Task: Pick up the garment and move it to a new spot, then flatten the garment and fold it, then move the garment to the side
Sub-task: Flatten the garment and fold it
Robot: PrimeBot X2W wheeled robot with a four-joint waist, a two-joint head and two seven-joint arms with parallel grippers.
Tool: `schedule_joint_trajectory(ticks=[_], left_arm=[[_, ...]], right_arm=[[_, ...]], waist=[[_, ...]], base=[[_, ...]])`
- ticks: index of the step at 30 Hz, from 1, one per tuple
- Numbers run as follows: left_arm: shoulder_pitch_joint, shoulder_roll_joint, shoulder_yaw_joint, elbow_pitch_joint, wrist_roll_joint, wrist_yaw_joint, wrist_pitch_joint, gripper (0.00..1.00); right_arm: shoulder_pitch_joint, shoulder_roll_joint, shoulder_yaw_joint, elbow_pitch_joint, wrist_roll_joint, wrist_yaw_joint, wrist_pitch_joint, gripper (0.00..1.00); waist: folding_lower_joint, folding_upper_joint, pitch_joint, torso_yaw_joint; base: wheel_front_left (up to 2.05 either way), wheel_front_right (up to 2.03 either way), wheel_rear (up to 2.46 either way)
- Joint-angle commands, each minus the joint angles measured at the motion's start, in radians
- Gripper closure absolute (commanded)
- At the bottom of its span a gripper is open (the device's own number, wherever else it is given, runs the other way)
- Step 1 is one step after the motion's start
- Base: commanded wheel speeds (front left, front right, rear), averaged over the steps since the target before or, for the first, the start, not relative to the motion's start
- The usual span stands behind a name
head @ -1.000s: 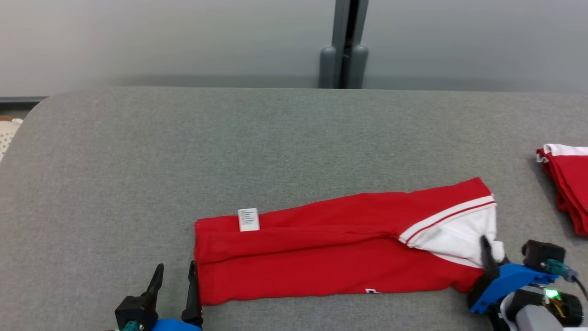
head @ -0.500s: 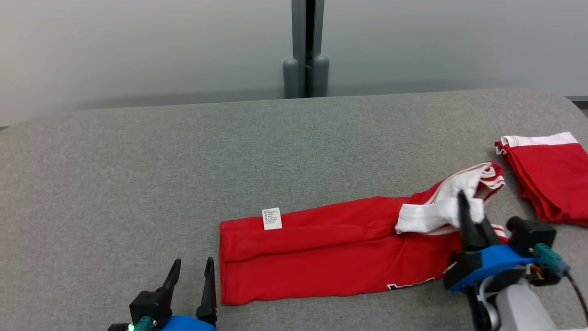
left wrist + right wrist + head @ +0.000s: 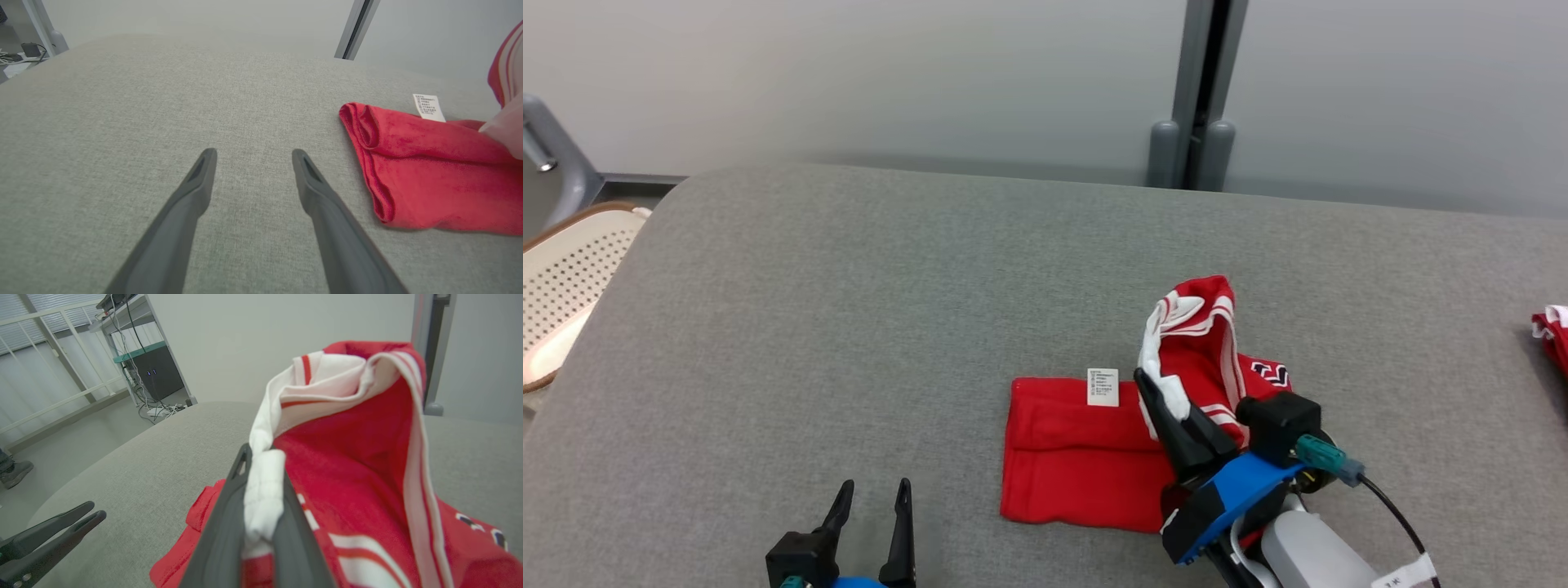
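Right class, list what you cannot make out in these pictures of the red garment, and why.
The label: wording too small in head and left wrist views.
The black-and-white print: partly hidden by the lifted end of the garment, head view.
The second red garment: cut off by the head view's right edge.
The shoe: cut off by the right wrist view's left edge.

garment [image 3: 1078,457]: soft cloth | table [image 3: 849,327]: matt woven fabric | left claw [image 3: 253,153]: matt plastic

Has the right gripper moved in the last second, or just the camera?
Yes. Gripping the white end of the garment, the right gripper has swung left: it was far from the white label on the flat end, and now sits just beside it.
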Motion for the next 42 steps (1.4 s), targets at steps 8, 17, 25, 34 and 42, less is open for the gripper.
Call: schedule_joint_trajectory(ticks=[8,17,25,34,42], left_arm=[[0.008,0.0,-0.004,0.003,-0.009,0.008,-0.002,0.0],[-0.002,0.0,0.04,-0.017,0.002,0.012,-0.002,0.0],[-0.003,0.001,0.064,-0.057,0.045,0.003,-0.002,0.0],[0.048,0.0,0.074,-0.104,0.064,0.006,-0.002,0.0],[0.083,0.0,0.06,-0.127,0.047,0.015,-0.002,0.0]], right_arm=[[-0.089,-0.002,0.154,0.044,0.114,0.0,-0.003,0.0],[-0.04,-0.003,0.007,0.026,-0.001,0.0,-0.003,0.0],[0.081,-0.001,-0.234,-0.005,-0.184,0.0,-0.003,0.0],[0.202,-0.001,-0.369,-0.016,-0.241,0.0,-0.003,0.0],[0.265,-0.001,-0.401,0.011,-0.239,0.0,-0.003,0.0]], waist=[[-0.0001,0.0,0.012,0.063],[-0.0001,0.0,-0.009,-0.01],[-0.0001,0.0,-0.028,-0.082],[-0.0001,0.0,-0.057,-0.133],[-0.0001,0.0,-0.067,-0.147]], base=[[0.0,0.0,0.0],[0.0,0.0,0.0],[0.0,0.0,0.0],[0.0,0.0,0.0],[0.0,0.0,0.0]])
